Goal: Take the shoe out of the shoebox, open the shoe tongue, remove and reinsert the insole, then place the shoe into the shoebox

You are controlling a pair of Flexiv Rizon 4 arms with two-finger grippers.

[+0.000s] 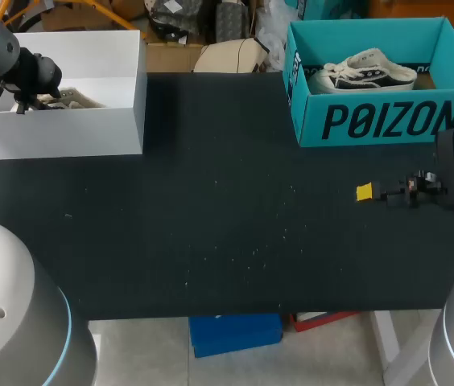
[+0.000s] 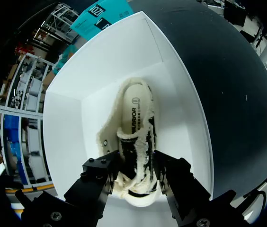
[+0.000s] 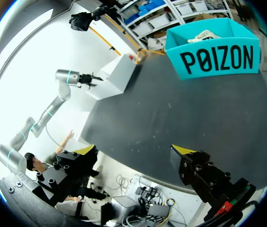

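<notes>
A cream fleece-lined shoe [image 2: 136,127] lies on the floor of the white shoebox [image 2: 100,71], sole down. My left gripper [image 2: 137,182] hangs over it with one black finger on each side of the shoe's near end; the yellow tips are hidden behind the shoe. In the head view the left gripper [image 1: 24,103] sits inside the white shoebox [image 1: 66,133] at the far left, beside the shoe [image 1: 72,99]. My right gripper [image 1: 365,191] hangs well up over the mat at the right, open and with nothing in it [image 3: 134,151].
A teal box [image 1: 372,121] at the back right holds a white and black sneaker [image 1: 364,71]. The teal box [image 3: 214,52] and the white shoebox [image 3: 117,75] both show far ahead of the right gripper. Black mat [image 1: 211,217] covers the table between them.
</notes>
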